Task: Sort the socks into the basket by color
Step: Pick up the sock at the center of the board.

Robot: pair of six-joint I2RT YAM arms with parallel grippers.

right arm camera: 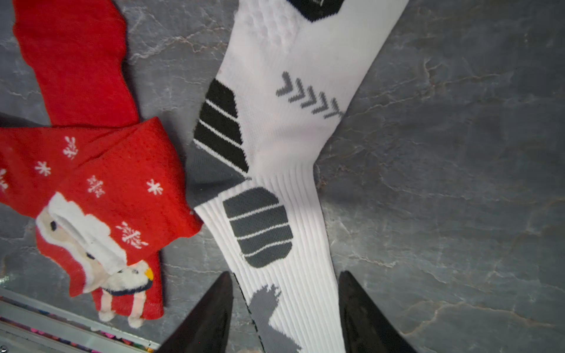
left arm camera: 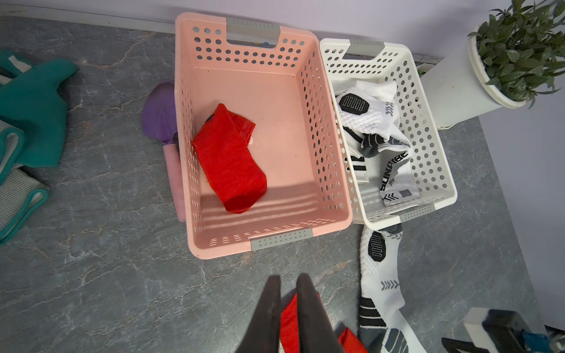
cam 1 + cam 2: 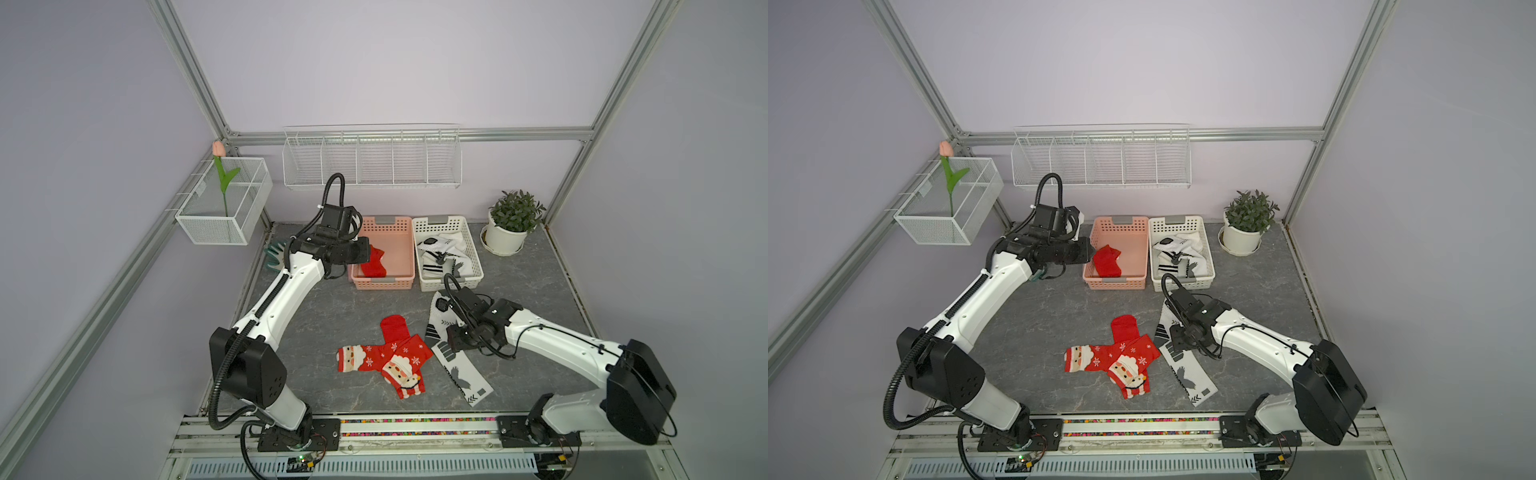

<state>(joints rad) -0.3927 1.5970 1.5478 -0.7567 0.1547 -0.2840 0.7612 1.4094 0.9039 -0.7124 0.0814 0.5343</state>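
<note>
A pink basket (image 3: 382,284) (image 2: 275,241) holds one red sock (image 3: 374,264) (image 2: 229,162). Beside it, a white basket (image 3: 451,284) (image 2: 428,122) holds white socks with black stripes (image 3: 442,253) (image 2: 376,122). Two red Santa socks (image 3: 370,355) (image 1: 116,189) lie overlapped on the table's front middle. A long white sock (image 3: 461,374) (image 1: 287,137) lies to their right. My left gripper (image 3: 362,253) (image 2: 289,276) hovers at the pink basket's left rim, slightly open and holding nothing. My right gripper (image 3: 453,338) (image 1: 286,273) is low over the white sock, open, with a finger on each side of it.
Teal-and-grey gloves (image 3: 274,253) (image 2: 33,113) lie left of the pink basket, and a purple trowel (image 2: 159,113) rests against its side. A potted plant (image 3: 509,224) stands back right. Wire racks (image 3: 372,160) hang on the back wall, and a mesh box with a tulip (image 3: 224,199) on the left.
</note>
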